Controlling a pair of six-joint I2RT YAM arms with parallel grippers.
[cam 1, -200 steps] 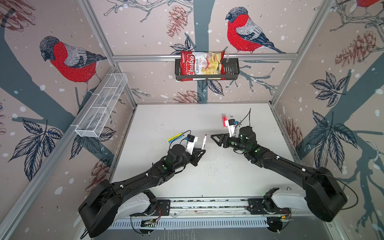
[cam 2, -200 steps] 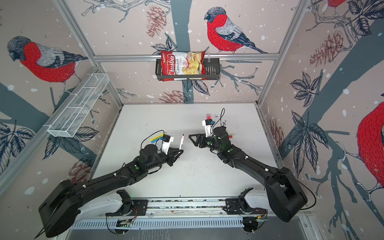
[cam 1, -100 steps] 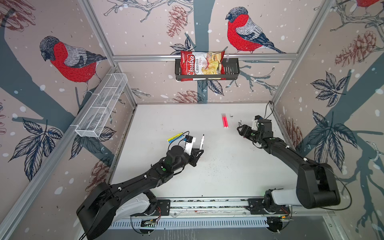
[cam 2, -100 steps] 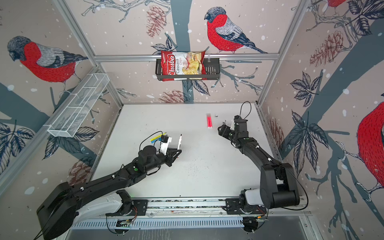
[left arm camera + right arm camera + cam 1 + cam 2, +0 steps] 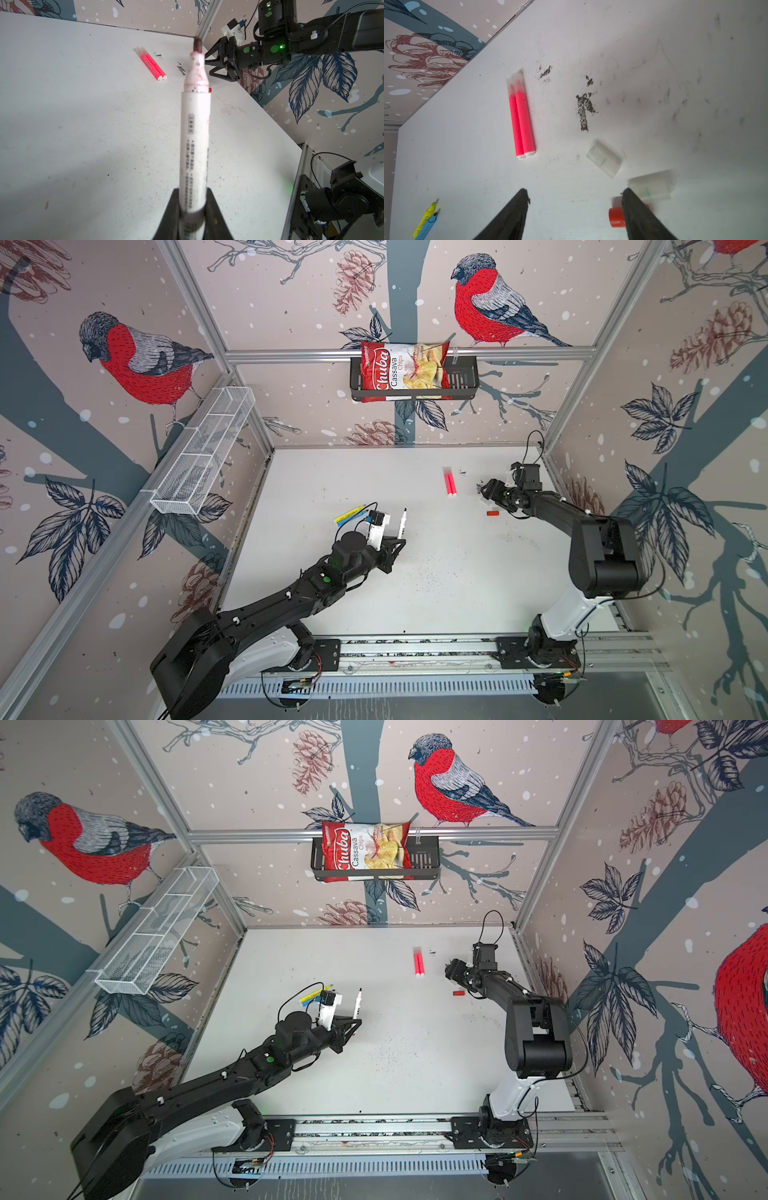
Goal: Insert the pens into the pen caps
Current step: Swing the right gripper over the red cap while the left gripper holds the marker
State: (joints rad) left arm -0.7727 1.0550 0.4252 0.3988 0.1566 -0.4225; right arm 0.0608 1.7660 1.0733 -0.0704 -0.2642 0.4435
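My left gripper (image 5: pixel 398 542) (image 5: pixel 192 199) is shut on a white-bodied pen (image 5: pixel 402 524) (image 5: pixel 194 135), which stands upright with its dark red tip up. Two neon pink pens (image 5: pixel 450 486) (image 5: pixel 522 122) lie side by side at the back, their tips inside clear caps. My right gripper (image 5: pixel 484 489) (image 5: pixel 575 193) hovers open and empty at the right. A red pen cap (image 5: pixel 493 513) (image 5: pixel 616 217) lies beside one of its fingers. Two clear pen caps (image 5: pixel 604 161) (image 5: pixel 650 187) rest close by. A yellow pen (image 5: pixel 426 215) and a blue pen (image 5: pixel 428 227) lie together behind the left gripper.
A chips bag (image 5: pixel 403 371) sits in a black basket on the back wall. A wire mesh tray (image 5: pixel 203 456) hangs on the left wall. Dark smudges (image 5: pixel 584 110) mark the white table (image 5: pixel 436 593). The arms' rail (image 5: pixel 415 651) runs along the front edge.
My right gripper has pulled back from the table's middle to the far right, leaving the two pink pens lying there. The left gripper still holds the white pen, barely shifted.
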